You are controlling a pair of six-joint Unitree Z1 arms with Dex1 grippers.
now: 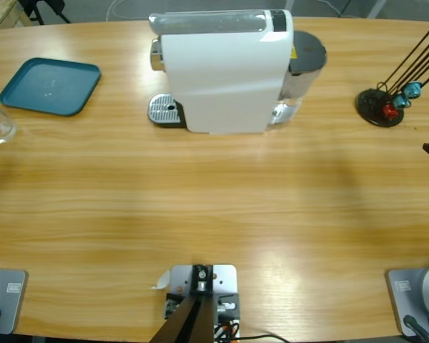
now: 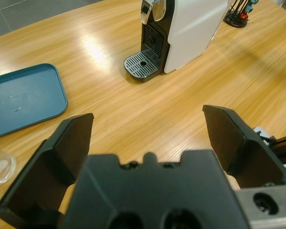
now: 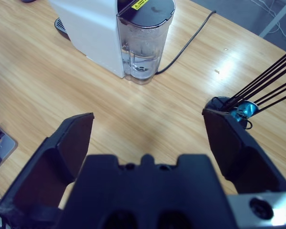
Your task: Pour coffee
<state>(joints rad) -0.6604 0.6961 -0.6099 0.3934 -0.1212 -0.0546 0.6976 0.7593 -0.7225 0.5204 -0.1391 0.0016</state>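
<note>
Coffee machine and glass, well apart on the table (image 1: 214, 214)

The white coffee machine (image 1: 225, 78) stands upright at the table's far middle. Its perforated metal drip tray (image 1: 164, 111) sits bare under the chrome-and-black spout end, and its clear water tank (image 3: 145, 43), partly filled and dark-lidded, is at the opposite end. The clear drinking glass (image 1: 0, 125) stands upright at the table's edge, just beside the teal tray (image 1: 51, 86). The glass holds no coffee.
</note>
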